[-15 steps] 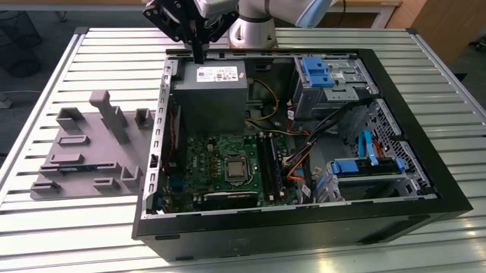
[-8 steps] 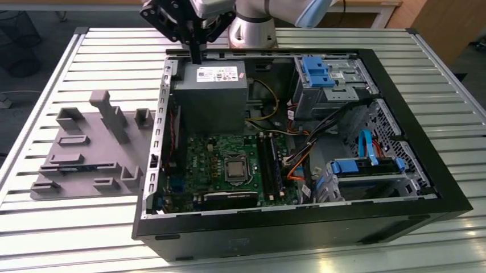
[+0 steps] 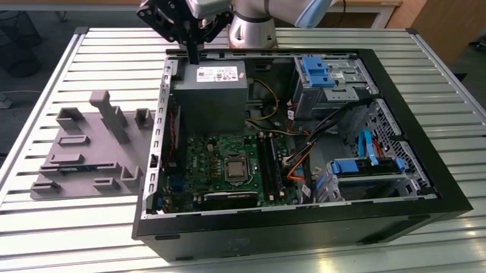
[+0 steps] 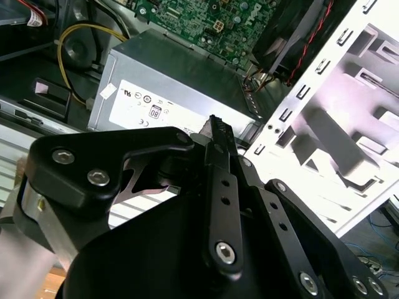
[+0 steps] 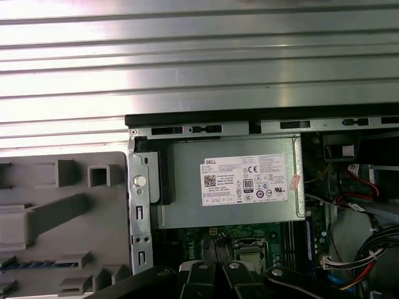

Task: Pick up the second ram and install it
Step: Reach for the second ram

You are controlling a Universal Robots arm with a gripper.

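A slatted metal table (image 3: 91, 227) carries everything. At the exterior view's left lies a grey holder tray (image 3: 83, 153) — the second ram (image 5: 31, 265), a bluish strip, rests in one of its slots. Just beside the tray sits the open computer case (image 3: 304, 227). The gripper (image 3: 194, 56) hangs over its far rim, jaws pressed together on nothing, above the power supply (image 3: 209, 96) with its white printed label (image 3: 216, 74). Wooden furniture (image 3: 448, 23) stands behind — far right.
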